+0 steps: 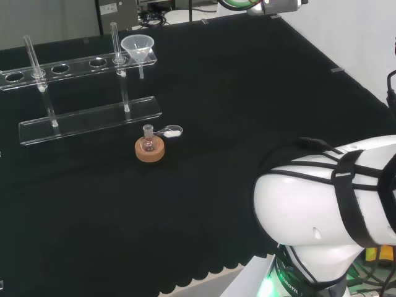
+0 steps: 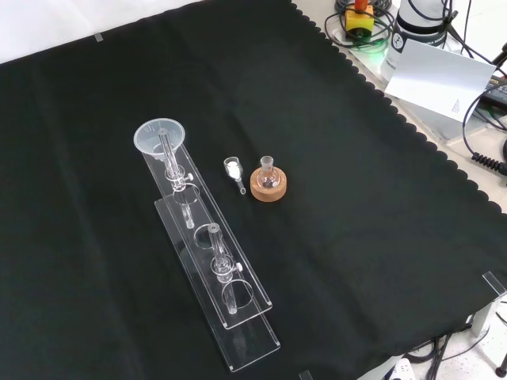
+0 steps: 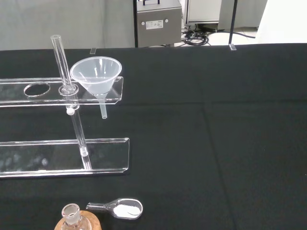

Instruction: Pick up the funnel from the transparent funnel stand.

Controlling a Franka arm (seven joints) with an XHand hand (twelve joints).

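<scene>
A clear plastic funnel sits in the end hole of the transparent stand's top rail, its stem hanging below the rail. In the head view this is the rail's right end, at the far left of the cloth. In the front view the funnel is at the stand's far end. The wrist view looks at the funnel from some distance, upright in its hole. The stand has a flat base plate, two thin upright posts and a rail with several holes; stand; stand.
A small round flask on a cork ring stands just in front of the stand's base; flask. A little clear scoop with white powder lies beside it; scoop. The arm's white link bulks at the head view's lower right.
</scene>
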